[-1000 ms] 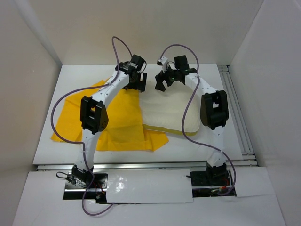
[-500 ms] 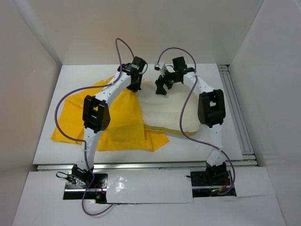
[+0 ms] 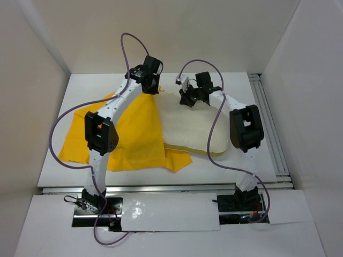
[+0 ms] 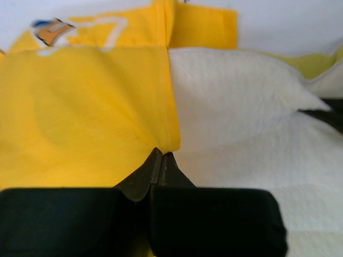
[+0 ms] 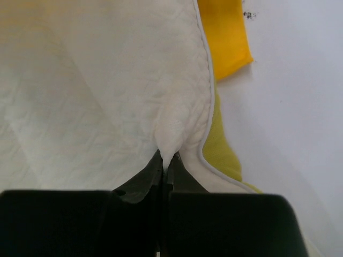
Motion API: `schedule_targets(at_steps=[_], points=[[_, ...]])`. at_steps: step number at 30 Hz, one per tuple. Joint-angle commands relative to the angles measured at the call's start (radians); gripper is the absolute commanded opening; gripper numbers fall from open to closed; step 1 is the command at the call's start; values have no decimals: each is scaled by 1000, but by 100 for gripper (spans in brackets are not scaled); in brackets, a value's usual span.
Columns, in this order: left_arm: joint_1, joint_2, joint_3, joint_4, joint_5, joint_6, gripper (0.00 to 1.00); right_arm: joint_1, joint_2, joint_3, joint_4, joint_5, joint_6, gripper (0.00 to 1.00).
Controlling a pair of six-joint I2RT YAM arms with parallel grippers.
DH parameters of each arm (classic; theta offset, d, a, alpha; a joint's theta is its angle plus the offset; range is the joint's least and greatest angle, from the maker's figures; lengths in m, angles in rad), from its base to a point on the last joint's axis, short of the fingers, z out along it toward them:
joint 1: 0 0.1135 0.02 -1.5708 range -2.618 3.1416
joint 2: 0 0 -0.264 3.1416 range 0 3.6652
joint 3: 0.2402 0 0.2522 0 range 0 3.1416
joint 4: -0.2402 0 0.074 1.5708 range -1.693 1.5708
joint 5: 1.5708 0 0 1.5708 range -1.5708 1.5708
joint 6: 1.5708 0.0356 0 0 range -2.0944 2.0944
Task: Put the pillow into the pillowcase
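Shows a white table [image 3: 244, 88] with the pillowcase [image 3: 134, 136] flat on its left half and the pillow [image 3: 187, 126] just beside it on the right, touching the case's hem, yellow peeking from beneath. Finds the left gripper [image 4: 161, 156] pinched shut on that hem and the right gripper [image 5: 166, 160] clamped on a tuck of pillow near a far corner. Expect both light, soft and floppy, apt to sag; best gripped at hem and corners, never mid-panel.

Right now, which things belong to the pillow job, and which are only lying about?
Job: pillow, pinched by the right pincer; pillowcase, pinched by the left pincer.
Not the job: table; metal rail along its right side.
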Motion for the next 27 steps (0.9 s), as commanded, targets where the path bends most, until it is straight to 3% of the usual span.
schedule_targets(at_steps=[1,6,9,12,17,22,25,27], points=[[7,-80,78,48,13,24,0,29,-236,-204,276,-2,84,0],[-32,-149,51,64,87,33,0,71,-489,-418,522,-50,191,0],[-88,-216,8,88,118,45,0,114,-566,-517,629,-61,269,0],[-129,-270,-1,97,207,45,0,149,-596,-626,846,-70,410,0],[-217,-387,-96,150,354,36,0,192,-548,-712,1161,118,641,0],[-270,-424,-167,195,463,13,0,192,-434,-863,1625,234,861,0],[-280,-384,-176,204,498,4,0,192,-358,-851,1698,203,952,0],[-280,-337,-167,213,530,4,0,213,-348,-829,1657,284,949,0]])
